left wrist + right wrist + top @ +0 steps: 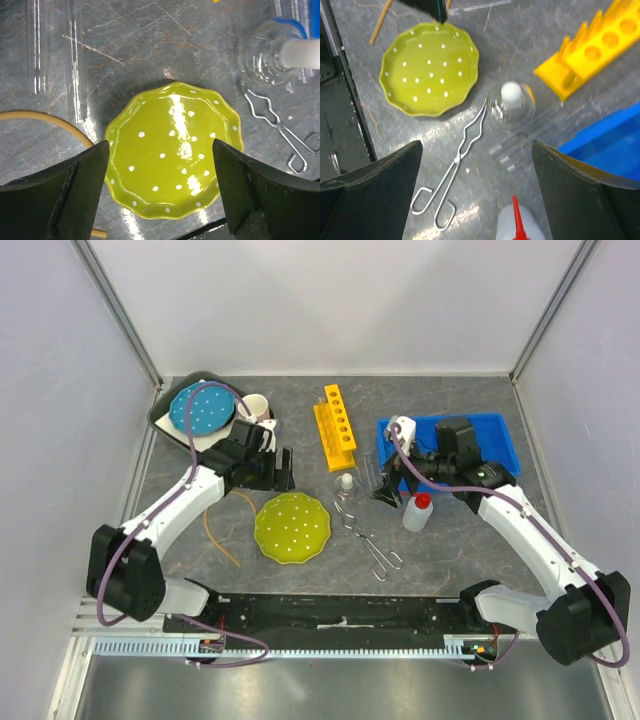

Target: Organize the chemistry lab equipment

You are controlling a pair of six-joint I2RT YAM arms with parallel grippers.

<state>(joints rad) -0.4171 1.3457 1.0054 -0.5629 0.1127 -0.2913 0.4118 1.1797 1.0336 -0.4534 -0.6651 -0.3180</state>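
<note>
**Chemistry gear loose around the yellow-green plate (291,528), both claws wide**

Seen from above, the metal tongs (368,537) lie flat on the table just right of the plate, near its rim but apart from it. The small flask (346,483), white-capped, stands upright just past the plate's far right edge, by the tongs' tips. The squeeze bottle (418,512), white with a red cap, stands further right of the plate, past the tongs. The yellow rack (335,427) sits well beyond the plate, holes facing up.

The clear tubes (37,55) are hard to make out. In the left wrist view they are only thin bright lines beyond the plate's left side, and I cannot tell how many there are. The glassy streaks right of the flask are too blurred to count.

The left claw (159,150) hangs near the plate's far edge, jaws spread wide with nothing between them. The right claw (477,150) hovers right of the plate among the flask, tongs and bottle, equally wide and empty.

In the right wrist view the bottle is cut off below its red nozzle, and the blurred rack runs out of the corner. A yellow hose (45,120) curves left of the plate, one end behind a finger. Beyond the plate, the left arm hides part of the mug (253,407) beside the blue plate (201,408). The right arm covers much of the blue tray (495,435).
</note>
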